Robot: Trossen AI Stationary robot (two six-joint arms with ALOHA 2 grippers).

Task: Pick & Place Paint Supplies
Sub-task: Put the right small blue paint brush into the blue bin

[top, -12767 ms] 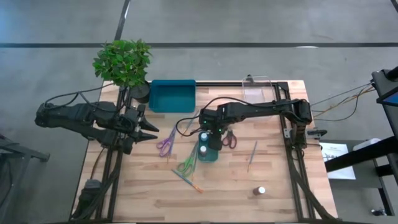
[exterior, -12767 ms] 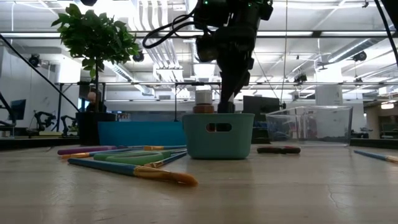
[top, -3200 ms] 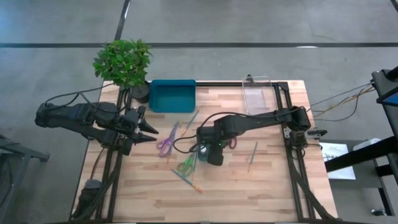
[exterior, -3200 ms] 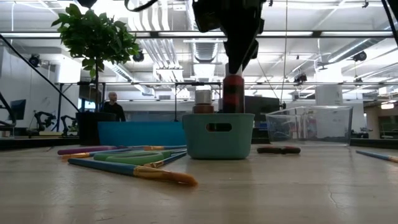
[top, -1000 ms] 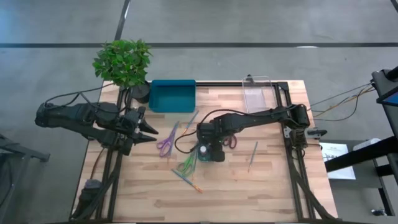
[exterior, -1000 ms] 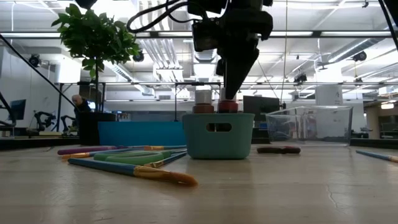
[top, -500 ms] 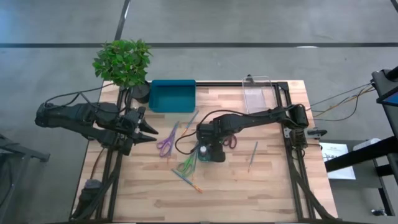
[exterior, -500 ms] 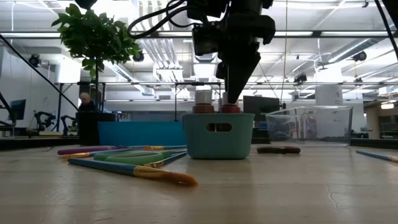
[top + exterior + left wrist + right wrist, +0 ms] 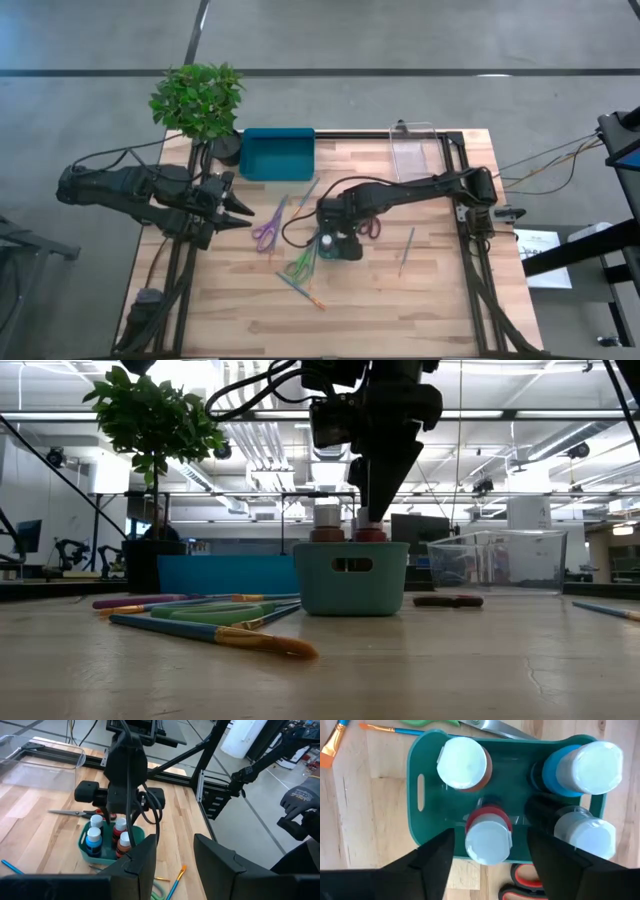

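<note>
A small teal bin near the table's middle holds several white-capped pots, upright on their bases: brown-collared, blue, dark and red-collared. My right gripper points down over the bin, open, one finger on either side of the red-collared pot with a gap to each. Purple scissors, green scissors, red scissors and thin brushes lie flat on the wood. My left gripper waits open over the table's left edge.
A larger teal tray and a clear container stand along the far edge, with a potted plant at the far left corner. The table's near half is bare wood apart from the brushes and the green scissors. A person's gloved hand shows beyond the table.
In the low view my right gripper's fingertips stand a little wider apart over the red-collared pot than half a second ago. The pot stays upright in the bin. My right arm has shifted a little; my left has not.
</note>
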